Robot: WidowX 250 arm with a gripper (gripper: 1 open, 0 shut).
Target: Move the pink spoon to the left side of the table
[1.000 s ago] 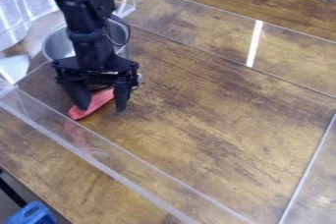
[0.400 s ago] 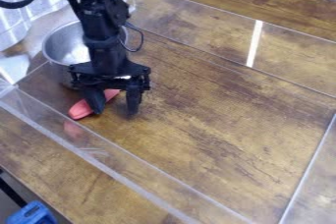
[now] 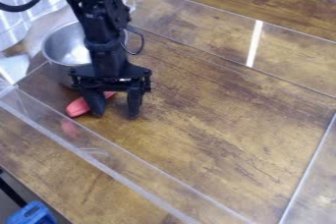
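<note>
"So, where is the pink spoon [image 3: 81, 104]?"

"At nine o'clock in the picture, on the brown wood-grain table [image 3: 230, 115]. Its thick salmon-pink handle shows; the far end is hidden under the black gripper [image 3: 116, 109]. A round steel pot [image 3: 62, 45] sits at ten o'clock."

"And the claw?"

"Pointing down toward six o'clock, its two fingers apart. One overlaps the handle in this view, the other stands on the three o'clock side. I cannot tell whether either touches it."

"How should it handle?"

"Light and stiff, I would judge, and hard to break. The handle looks smooth, perhaps a little slippery, so a loose pinch could let it swivel."

"Where would you take hold?"

"Across the thick handle, near its middle, one finger on each long side. That broad part should give the pads most to press on. The bowl end, likely metal and rounded, would be a poorer choice; the spoon might roll out or tip."
</note>
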